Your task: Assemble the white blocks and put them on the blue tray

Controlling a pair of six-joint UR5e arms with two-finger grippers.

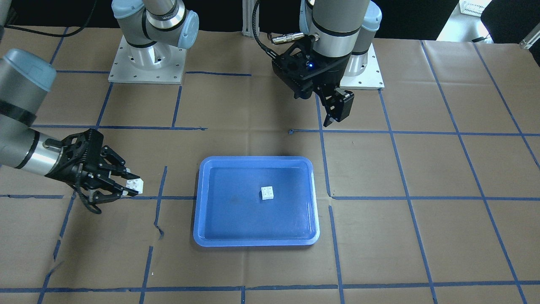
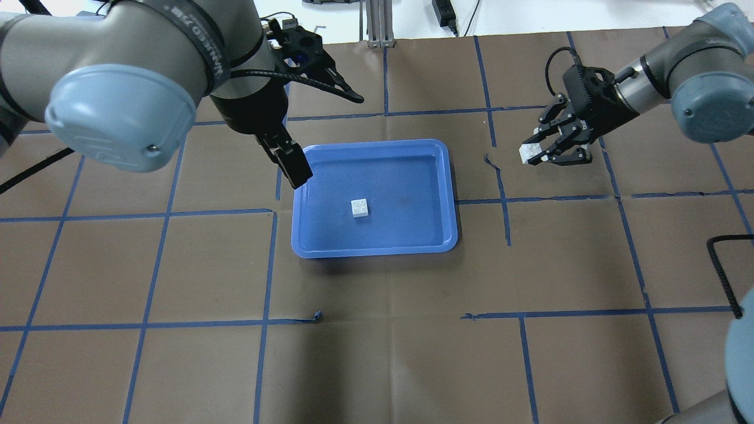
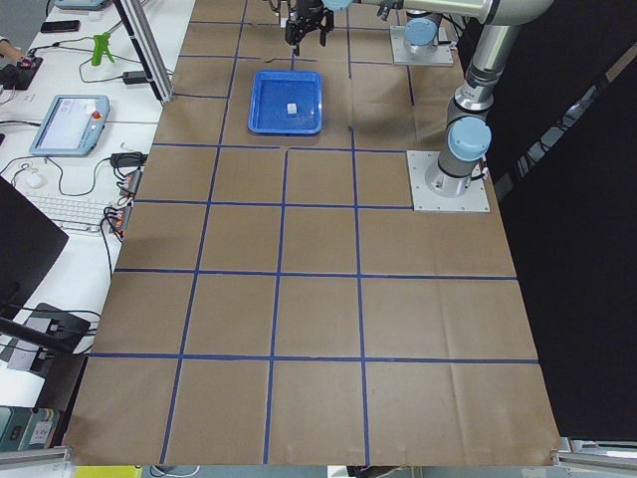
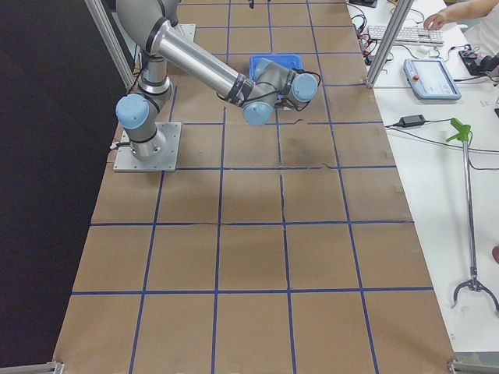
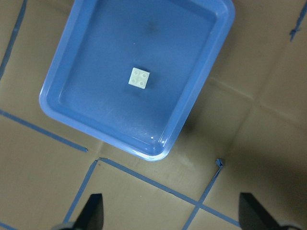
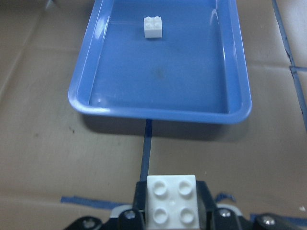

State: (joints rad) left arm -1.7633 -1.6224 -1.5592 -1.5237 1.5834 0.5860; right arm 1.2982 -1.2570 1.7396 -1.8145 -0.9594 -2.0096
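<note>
- Brown paper, creased and a little scuffed, covers the bench (image 1: 422,236). Blue tape marks it into large squares and is torn or lifting in a few spots.
- Along one long side stands a white desk with a keyboard (image 3: 62,210) and a teach pendant (image 3: 70,122). A black curtain (image 3: 577,249) closes off the other side.
- Near the middle of the bench lies the blue tray (image 1: 257,243). It is smooth, glossy plastic, rectangular with rounded corners and a raised paler rim.
- The first white block (image 1: 267,192) sits on the tray floor near its centre, clear of every wall. It is small and square, with four round studs facing up.
- The right hand (image 1: 130,185), black with linked fingers, is clamped on the second white block (image 6: 172,206). It holds the block at its fingertips over bare paper, off to one side of the tray.
- The left hand (image 1: 337,112) hangs high beside one corner of the tray. Its wrist view shows its fingertips (image 5: 93,213) as dark wedges spread wide, with nothing between them.
- How far the held block is above the paper I cannot judge.
- From the bench ends both hands look tiny. From the right end, the near arm's wrist covers part of the tray.
</note>
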